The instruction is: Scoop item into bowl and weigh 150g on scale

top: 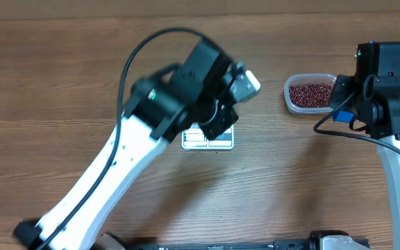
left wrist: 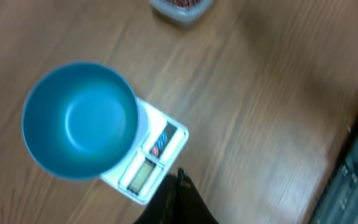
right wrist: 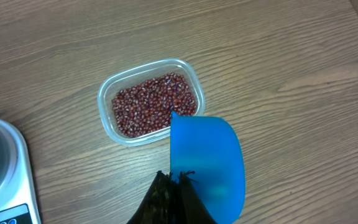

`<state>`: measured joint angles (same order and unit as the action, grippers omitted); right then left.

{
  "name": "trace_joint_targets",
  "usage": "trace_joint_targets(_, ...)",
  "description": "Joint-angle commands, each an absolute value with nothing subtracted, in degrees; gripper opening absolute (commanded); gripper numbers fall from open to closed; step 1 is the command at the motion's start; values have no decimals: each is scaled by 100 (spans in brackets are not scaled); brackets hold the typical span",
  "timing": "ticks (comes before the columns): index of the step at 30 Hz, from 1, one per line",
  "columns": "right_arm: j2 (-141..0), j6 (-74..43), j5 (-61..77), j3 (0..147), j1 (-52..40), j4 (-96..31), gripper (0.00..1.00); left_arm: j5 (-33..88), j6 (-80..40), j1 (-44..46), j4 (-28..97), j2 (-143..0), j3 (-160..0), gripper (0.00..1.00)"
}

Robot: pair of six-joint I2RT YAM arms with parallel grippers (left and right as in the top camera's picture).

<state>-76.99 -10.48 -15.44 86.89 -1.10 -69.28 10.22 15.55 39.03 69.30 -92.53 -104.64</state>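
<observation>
The scale (left wrist: 146, 169) lay near the middle of the wooden surface (top: 61, 69), and the bowl (left wrist: 79, 121) sat on top of it, upright. The bowl covered most of the platform and left only the end with the display (left wrist: 140, 176) and buttons showing. Its smooth, lighter-blue inside was visible right down to the bottom. From overhead the left arm (top: 110, 173) reached in from the near left corner and hid the bowl, so only the display end of the scale peeked out beneath it.

The left hand (left wrist: 178, 182) hung above the surface just off the scale's display end. Its fingers were pressed together, with nothing between them.

The beans (right wrist: 154, 104) lay heaped in a clear plastic tub (right wrist: 107, 121), which stood toward the far right part of the surface, well apart from the scale.

The right hand (right wrist: 175, 180) was clamped on a blue scoop (right wrist: 207, 158) and held it over the surface on the near side of the tub. In the right wrist view the scoop's front edge overlapped the tub's near rim. Whether the two touched could not be told.
</observation>
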Motion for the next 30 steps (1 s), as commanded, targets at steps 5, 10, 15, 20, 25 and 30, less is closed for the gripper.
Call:
trace_joint_targets(5, -7664, -1063, -1313, 8820, -84, -6796, 4, 845, 1017, 3894, 4143, -7439, -6648, 4)
trace_joint_targets(10, -7664, -1199, -1225, 8820, -84, -6687, 4, 836, 351, 3903, 2998, -7603, -5653, 4)
trace_joint_targets(15, -7664, -1197, -1186, 8820, -84, -6602, 4, 838, -663, 3909, 1920, -8184, -5286, 4)
trace_joint_targets(20, -7664, -1197, -1186, 8820, -84, -6608, 4, 370, -690, 3909, 1479, -8746, -5286, 4)
trace_joint_targets(25, -7664, -1194, -1188, 8820, -84, -6626, 4, 362, -744, 3916, 1428, -9247, -5286, 4)
trace_joint_targets(30, -7664, -1197, -1186, 8820, -84, -6626, 4, -137, -749, 3918, 1603, -9411, -5286, 4)
